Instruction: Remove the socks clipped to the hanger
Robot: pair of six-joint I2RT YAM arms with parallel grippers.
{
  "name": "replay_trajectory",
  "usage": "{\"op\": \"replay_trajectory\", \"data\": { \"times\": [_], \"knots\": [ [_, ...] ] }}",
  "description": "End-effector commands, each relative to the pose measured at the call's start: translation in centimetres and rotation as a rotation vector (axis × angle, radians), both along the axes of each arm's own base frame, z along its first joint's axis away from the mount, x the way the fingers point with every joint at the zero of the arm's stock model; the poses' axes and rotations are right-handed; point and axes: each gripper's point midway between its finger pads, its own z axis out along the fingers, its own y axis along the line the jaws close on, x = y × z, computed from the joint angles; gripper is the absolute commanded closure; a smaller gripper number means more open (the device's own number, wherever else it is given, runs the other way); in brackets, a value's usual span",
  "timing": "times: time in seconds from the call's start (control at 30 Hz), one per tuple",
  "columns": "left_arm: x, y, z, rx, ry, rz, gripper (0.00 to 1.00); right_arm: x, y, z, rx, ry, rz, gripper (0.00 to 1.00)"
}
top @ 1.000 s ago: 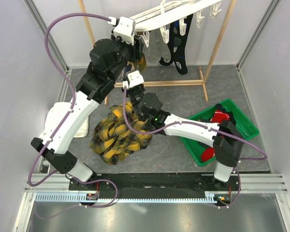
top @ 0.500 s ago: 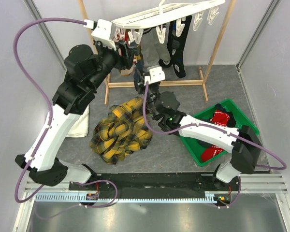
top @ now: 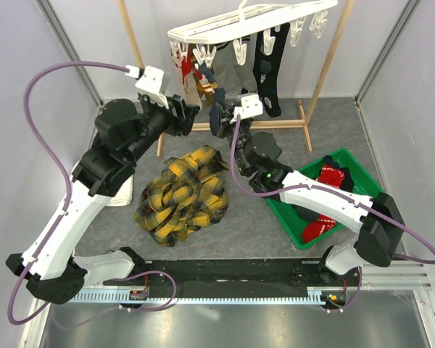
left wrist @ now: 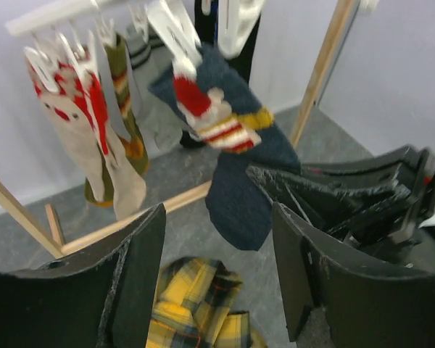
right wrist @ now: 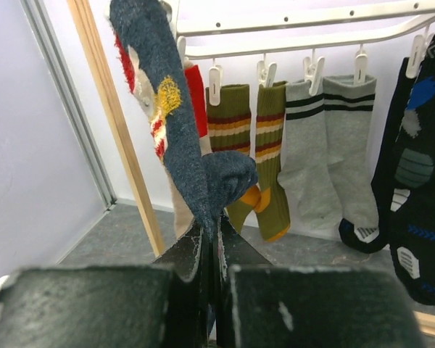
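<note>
The white hanger [top: 246, 18] hangs from the wooden frame with several socks pegged under it. My right gripper [top: 221, 119] is shut on a navy Santa sock [top: 216, 109] near its heel, seen pinched between its fingers in the right wrist view [right wrist: 203, 174]. The sock's top still sits under a white peg [left wrist: 175, 40]. My left gripper [top: 191, 116] is open and empty, just left of the navy sock [left wrist: 239, 159]. A red-and-white sock [left wrist: 80, 123], olive striped socks [right wrist: 243, 138], grey socks [right wrist: 326, 145] and black socks [right wrist: 420, 181] hang alongside.
A yellow-black plaid cloth [top: 181, 192] lies on the grey floor below the grippers, with a white towel [top: 123, 190] to its left. A green bin [top: 370, 181] at the right holds red socks [top: 332, 174]. The wooden frame's crossbar [top: 275, 125] runs behind the grippers.
My left gripper has come away from the hanger's clips, down and to the left, and is open. My right gripper has risen to the right and holds the navy sock near its heel.
</note>
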Motion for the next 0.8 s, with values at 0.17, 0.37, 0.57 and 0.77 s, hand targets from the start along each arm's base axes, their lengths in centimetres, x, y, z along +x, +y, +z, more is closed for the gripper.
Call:
{"op": "replay_trajectory", "data": {
  "times": [0.17,0.37,0.57,0.77],
  "knots": [
    [-0.1,-1.8,-4.4,0.0,-0.037,-0.097,0.32,-1.6,1.4,2.0,0.089,0.018,0.153,1.0],
    [0.5,-3.2,-7.0,0.074,-0.056,-0.154,0.29,-2.1,2.4,2.4,0.115,0.033,0.22,1.0],
    [2.3,-4.0,-9.3,0.121,-0.044,-0.14,0.27,-2.4,3.1,2.9,0.154,0.045,0.263,1.0],
    [2.7,-4.6,-9.6,0.132,-0.081,-0.161,0.27,-2.4,3.4,3.4,0.182,0.052,0.277,1.0]
  ]
}}
